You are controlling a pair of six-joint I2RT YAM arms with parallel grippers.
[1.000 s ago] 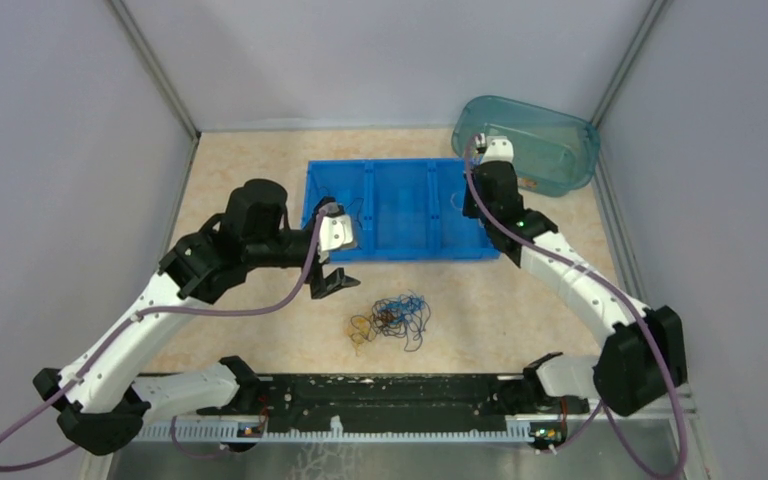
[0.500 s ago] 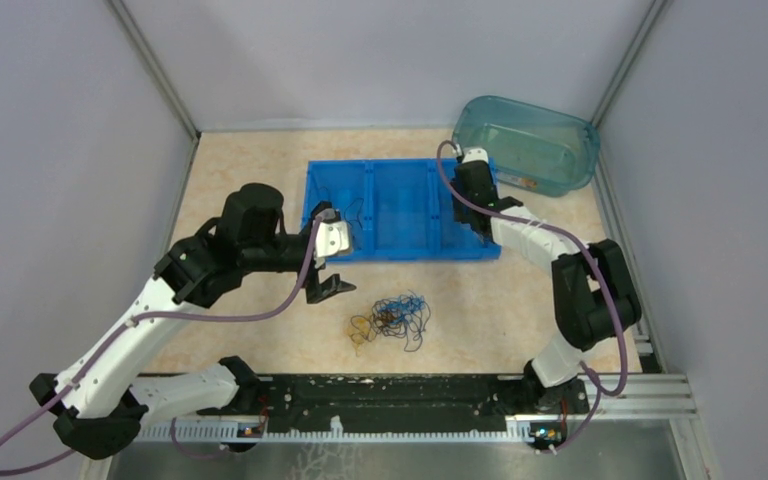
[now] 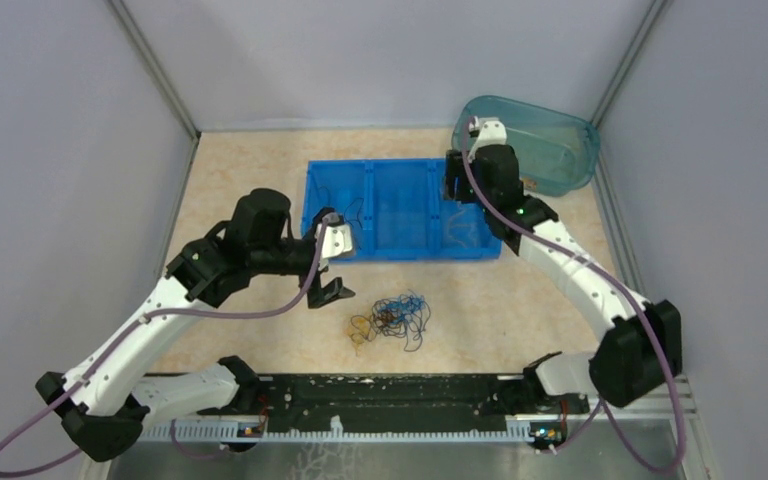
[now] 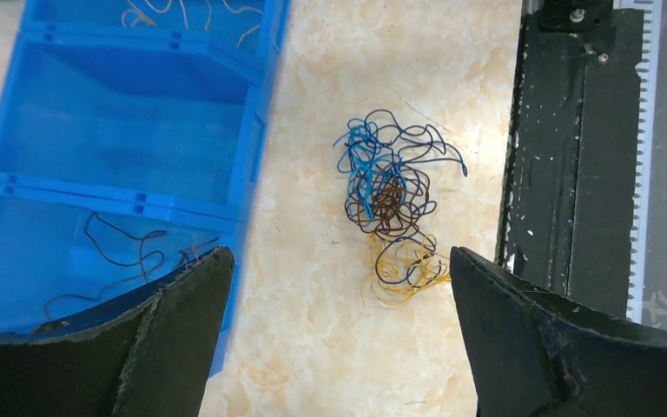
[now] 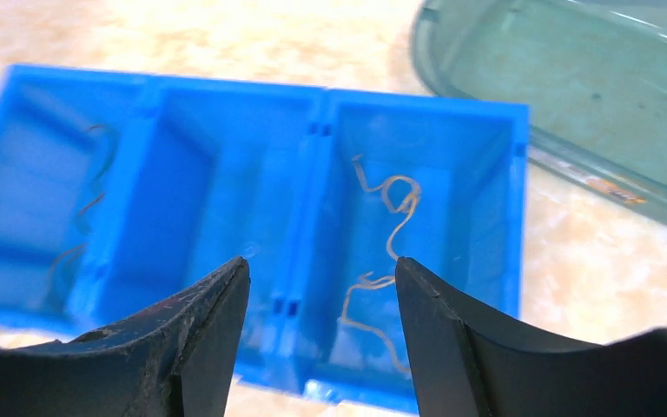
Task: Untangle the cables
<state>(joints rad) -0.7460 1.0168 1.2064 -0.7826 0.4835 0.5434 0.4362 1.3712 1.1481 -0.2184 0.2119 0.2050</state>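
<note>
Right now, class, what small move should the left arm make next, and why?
Probably ease the left gripper down toward the tangle: its jaws stand open and empty, and the blue, brown and yellow knot lies on the table just ahead of it.

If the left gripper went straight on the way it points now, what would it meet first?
Probably the tangle of cables on the table, framed by the open jaws of the left gripper, nothing in the way; depth is unclear.
</note>
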